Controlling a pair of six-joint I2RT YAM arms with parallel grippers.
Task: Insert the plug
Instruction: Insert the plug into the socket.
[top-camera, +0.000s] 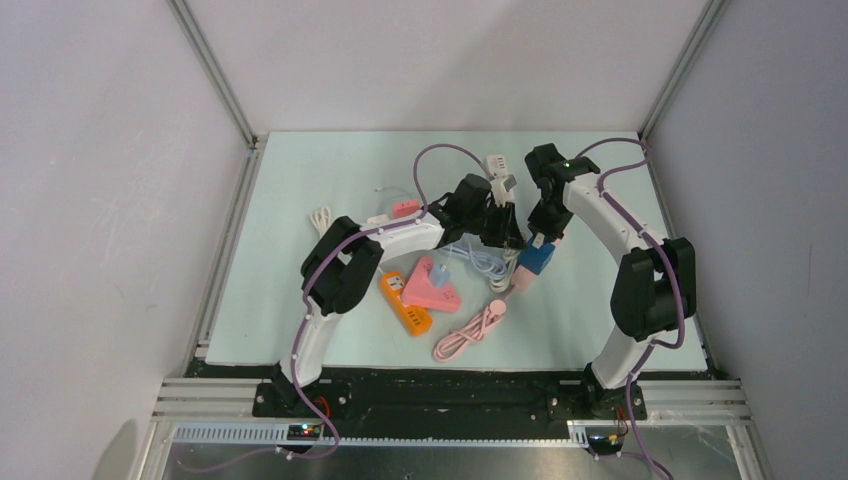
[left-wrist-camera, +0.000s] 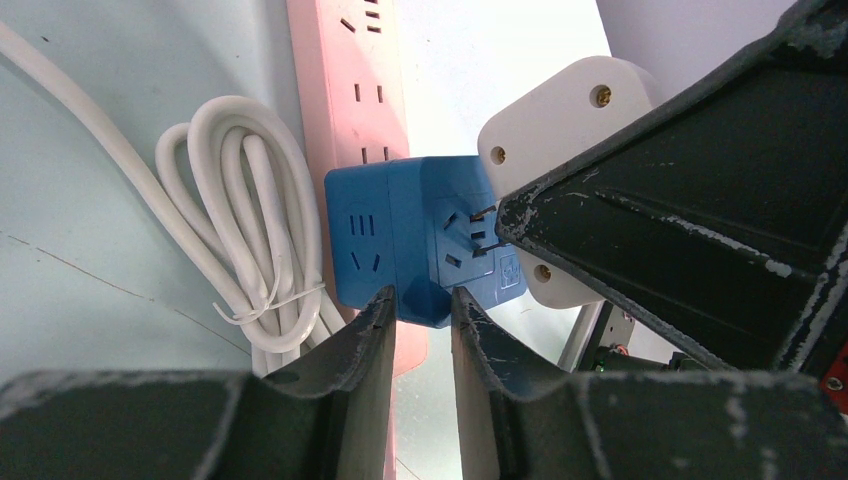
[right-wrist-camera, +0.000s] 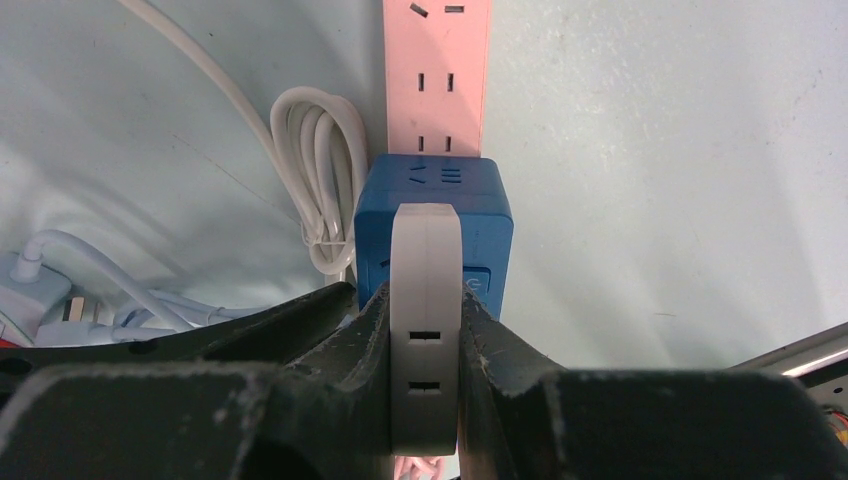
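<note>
The right gripper (right-wrist-camera: 425, 300) is clamped on the white plug (right-wrist-camera: 425, 250). Its 2 fingers press the flat sides, and the plug stands edge-on between the jaws. Straight ahead of those jaws sits the blue cube socket (right-wrist-camera: 432, 182), with the plug's front end up against its near face. Beyond the cube, a pink power strip (right-wrist-camera: 437, 80) runs on away from the fingertips. A coil of white cable (right-wrist-camera: 320, 150) lies just to the left of the strip.

In the left wrist view, the left gripper (left-wrist-camera: 420, 300) shows its 2 fingers close together with only a narrow gap between them. The lower edge of the cube dips into that gap right at the tips. Whether the fingers actually grip it cannot be told, since the cube is much wider than the gap. Ahead and to the right of these jaws, the plug's metal prongs (left-wrist-camera: 484, 226) meet the slots in the cube's side face. Bare metal still shows between the plug body and the cube, so the plug is not seated flush.

In the top view both wrists crowd over the cube. An orange strip (top-camera: 405, 303) and a pink triangular adapter (top-camera: 432, 285) lie back behind the left jaws, well apart from them.
</note>
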